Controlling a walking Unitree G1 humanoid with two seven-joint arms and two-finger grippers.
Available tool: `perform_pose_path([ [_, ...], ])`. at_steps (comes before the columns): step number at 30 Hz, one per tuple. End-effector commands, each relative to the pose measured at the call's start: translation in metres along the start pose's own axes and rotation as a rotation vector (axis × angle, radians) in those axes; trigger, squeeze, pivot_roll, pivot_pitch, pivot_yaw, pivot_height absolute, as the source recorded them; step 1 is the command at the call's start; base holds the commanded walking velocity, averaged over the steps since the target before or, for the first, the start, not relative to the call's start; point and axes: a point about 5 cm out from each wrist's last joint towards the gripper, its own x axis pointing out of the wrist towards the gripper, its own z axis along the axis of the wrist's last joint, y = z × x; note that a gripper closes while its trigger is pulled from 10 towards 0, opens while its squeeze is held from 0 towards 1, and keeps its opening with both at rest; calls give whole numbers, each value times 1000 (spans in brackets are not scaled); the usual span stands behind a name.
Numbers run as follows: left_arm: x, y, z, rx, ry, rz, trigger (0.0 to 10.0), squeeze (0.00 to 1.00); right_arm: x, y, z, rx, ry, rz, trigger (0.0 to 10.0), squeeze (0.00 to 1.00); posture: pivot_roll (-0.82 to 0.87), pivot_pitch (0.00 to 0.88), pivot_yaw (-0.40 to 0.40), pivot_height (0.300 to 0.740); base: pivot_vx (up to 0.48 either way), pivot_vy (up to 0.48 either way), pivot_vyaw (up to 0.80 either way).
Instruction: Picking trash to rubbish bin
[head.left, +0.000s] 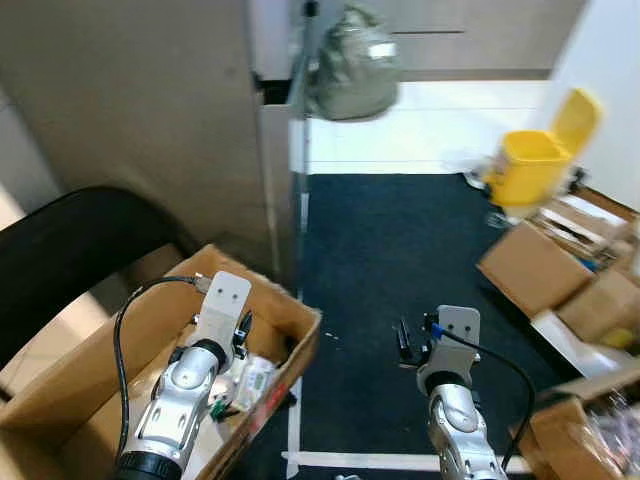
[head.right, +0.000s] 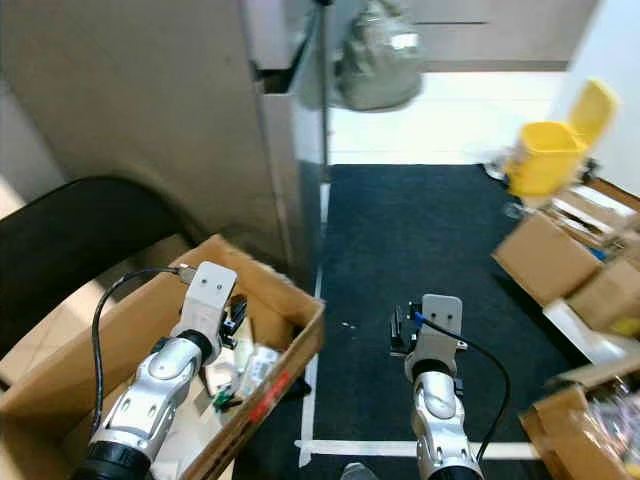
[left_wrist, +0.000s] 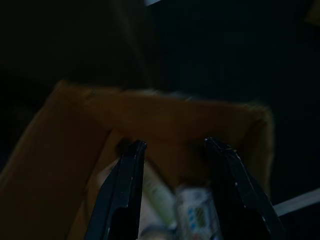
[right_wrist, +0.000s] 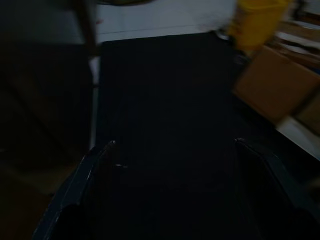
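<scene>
Claws both gape empty: left claw (left_wrist: 175, 195) over one trash-filled cardboard box (head.left: 120, 370), right claw (right_wrist: 175, 165) above carpet (head.left: 400, 260).

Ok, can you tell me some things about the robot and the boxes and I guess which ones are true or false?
1. The left tool is over the open cardboard box. True.
2. The left tool is squeezing a bottle. False: its fingers are apart with nothing between them; the trash lies below in the box.
3. The right tool is over the dark carpet. True.
4. The right tool is carrying a paper cup. False: it is open and empty.
5. The yellow bin stands beside the robot's left arm. False: it is far ahead on the robot's right.
</scene>
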Motion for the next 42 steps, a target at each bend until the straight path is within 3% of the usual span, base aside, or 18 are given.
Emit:
perform_pose_path([
  [1,-1,0,-8,14,28,-2,10000,0,-3,1,-4,-3,22,-3,10000,0,2,154,72,740,0,0,-800],
  [42,2,0,-12,30,47,-3,10000,0,-6,-11,-10,-61,80,-92,10000,0,3,146,72,740,0,0,-800],
])
